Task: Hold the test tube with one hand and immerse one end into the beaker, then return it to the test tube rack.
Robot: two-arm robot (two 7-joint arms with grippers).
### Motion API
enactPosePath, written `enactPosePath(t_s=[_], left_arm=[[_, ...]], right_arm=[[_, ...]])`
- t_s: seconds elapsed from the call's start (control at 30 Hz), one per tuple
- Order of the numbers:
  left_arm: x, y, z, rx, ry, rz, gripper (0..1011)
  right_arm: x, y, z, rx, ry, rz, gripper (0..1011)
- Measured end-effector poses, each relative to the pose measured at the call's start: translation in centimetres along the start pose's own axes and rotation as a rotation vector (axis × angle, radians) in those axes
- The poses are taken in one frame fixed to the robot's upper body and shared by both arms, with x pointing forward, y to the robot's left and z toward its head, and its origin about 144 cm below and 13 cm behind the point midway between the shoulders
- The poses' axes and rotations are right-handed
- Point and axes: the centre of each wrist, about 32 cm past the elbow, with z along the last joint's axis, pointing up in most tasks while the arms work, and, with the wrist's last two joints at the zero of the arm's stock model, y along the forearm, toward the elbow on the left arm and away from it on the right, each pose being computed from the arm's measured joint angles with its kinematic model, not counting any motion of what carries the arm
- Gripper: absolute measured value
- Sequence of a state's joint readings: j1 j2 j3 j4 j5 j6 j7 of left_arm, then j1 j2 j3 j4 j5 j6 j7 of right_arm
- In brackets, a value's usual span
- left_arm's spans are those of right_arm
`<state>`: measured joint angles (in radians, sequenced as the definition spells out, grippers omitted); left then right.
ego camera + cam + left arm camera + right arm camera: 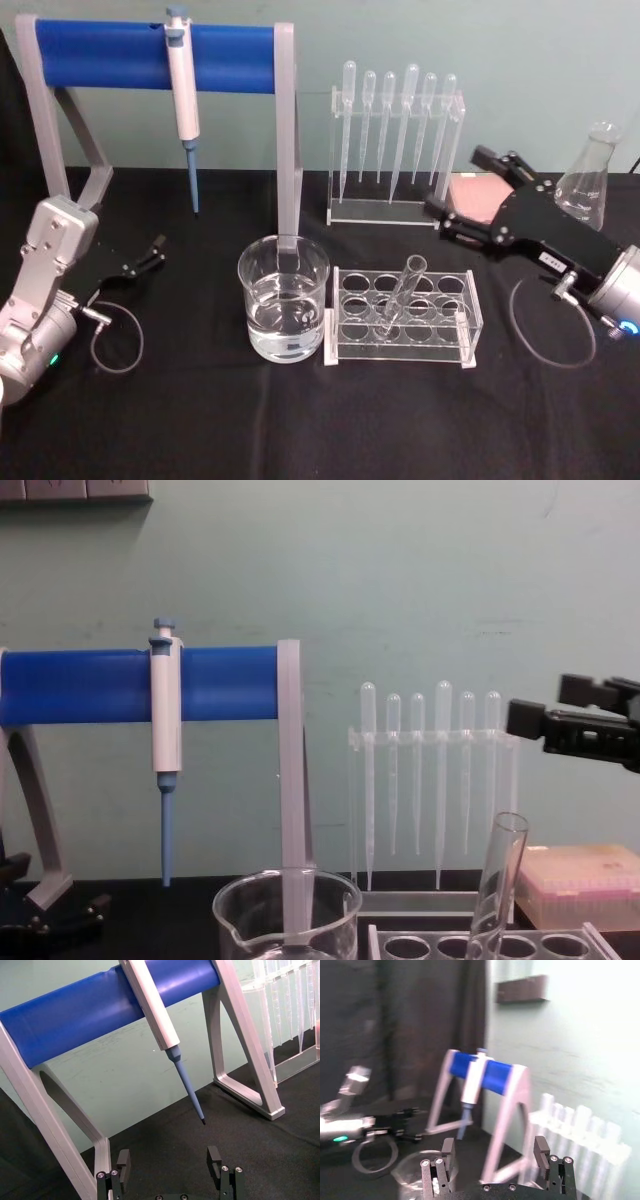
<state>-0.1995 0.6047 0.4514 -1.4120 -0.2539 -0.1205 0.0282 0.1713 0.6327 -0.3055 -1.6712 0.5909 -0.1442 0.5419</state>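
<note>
Test tube [403, 293] leans in its rack [402, 316], near-left of the closer right gripper [462, 190]; both grippers' jaws apart, left gripper [150, 252] parked far left.

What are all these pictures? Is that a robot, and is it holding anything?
Yes, a robot with two arms, each ending in a black claw. One picture looks down from its head, one from its chest, and two from its wrists. The left claw and the right claw are both open and hold nothing. On the black table stands a wide clear glass beaker of water. Beside it a long clear glass test tube leans in a clear plastic rack. Behind are thin plastic pipettes and a blue stand.
</note>
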Motion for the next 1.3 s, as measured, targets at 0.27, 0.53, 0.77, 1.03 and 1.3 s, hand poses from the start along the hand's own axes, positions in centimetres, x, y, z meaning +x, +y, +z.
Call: enactPosePath(t_s=[0.27,0.53,0.77,1.03,1.3], left_arm=[[0.0,0.0,0.0,0.0,0.0,0.0,1000],[0.0,0.0,0.0,0.0,0.0,0.0,1000],[0.0,0.0,0.0,0.0,0.0,0.0,1000],[0.0,0.0,0.0,0.0,0.0,0.0,1000],[0.0,0.0,0.0,0.0,0.0,0.0,1000]], right_arm=[[-1.4,-0.5,-1.4,-0.11,0.048,-0.27,1002],[-3.3,0.0,-3.6,-0.234,0.03,-0.508,1002],[-4.3,0.0,-4.4,-0.257,0.002,-0.56,1003],[-4.4,-0.1,-4.3,-0.244,0.0,-0.543,1003],[-4.3,0.0,-4.2,-0.243,0.0,-0.542,1003]])
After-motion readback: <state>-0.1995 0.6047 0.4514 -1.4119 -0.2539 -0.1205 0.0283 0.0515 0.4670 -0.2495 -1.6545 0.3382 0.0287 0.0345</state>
